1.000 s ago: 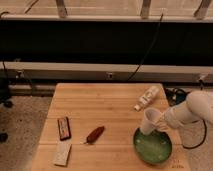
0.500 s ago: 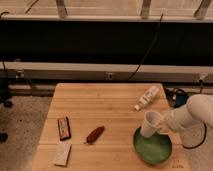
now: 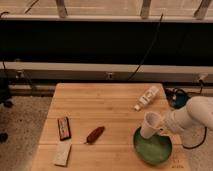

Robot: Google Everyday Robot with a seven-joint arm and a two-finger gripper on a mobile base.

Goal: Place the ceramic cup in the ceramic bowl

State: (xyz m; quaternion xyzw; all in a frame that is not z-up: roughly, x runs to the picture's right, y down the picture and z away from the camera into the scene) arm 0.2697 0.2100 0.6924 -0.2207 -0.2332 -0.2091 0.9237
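The white tapered ceramic cup (image 3: 150,125) is held tilted over the back rim of the green ceramic bowl (image 3: 152,148), which sits at the front right of the wooden table. My gripper (image 3: 164,126) comes in from the right on a white arm and is at the cup's right side, holding it just above the bowl. The cup's lower end overlaps the bowl's inside.
A slim white bottle (image 3: 146,97) lies behind the bowl at the right. A red pepper-like thing (image 3: 94,134), a dark rectangular packet (image 3: 63,127) and a pale flat packet (image 3: 62,154) lie at the front left. The wooden table (image 3: 100,105) ends close right of the bowl.
The cup and gripper have shifted slightly down toward the bowl. Nothing else has moved.
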